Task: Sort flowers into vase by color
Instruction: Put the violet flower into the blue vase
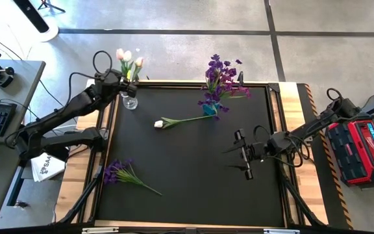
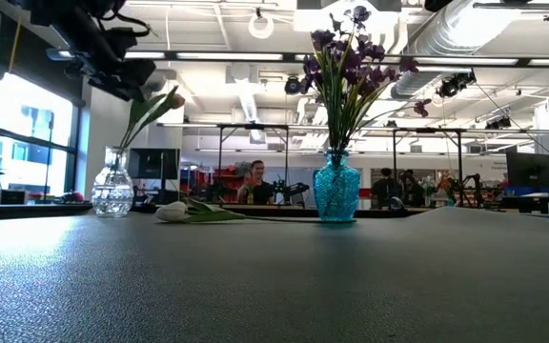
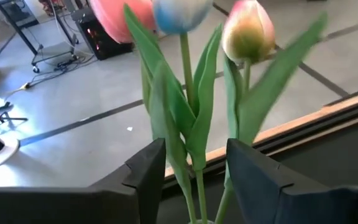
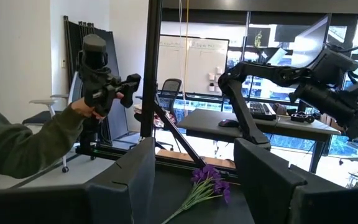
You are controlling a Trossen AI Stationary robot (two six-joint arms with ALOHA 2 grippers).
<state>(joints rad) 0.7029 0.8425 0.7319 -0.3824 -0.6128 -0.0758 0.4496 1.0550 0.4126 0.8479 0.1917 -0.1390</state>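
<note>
1. A black mat covers the table, framed by a pale wooden edge. Beyond it lies a wide workshop room with ceiling ducts; a person sits far behind the table, and in the right wrist view a sleeved arm holds up a dark handle device.
2. A clear glass vase stands at the mat's far left corner and holds pink-and-white tulips.
3. A blue vase stands near the far edge, right of the middle, and holds purple flowers.
4. A white tulip lies flat on the mat between the two vases, just beside the blue one's base.
5. A loose purple bunch lies on the mat near the left edge, well apart from both vases.
6. The left gripper sits over the clear vase; its fingers stand apart on either side of the tulip stems, with a visible gap, clamped on nothing.
7. The right gripper hovers over the right half of the mat, fingers apart and empty, pointing toward the loose purple bunch.
</note>
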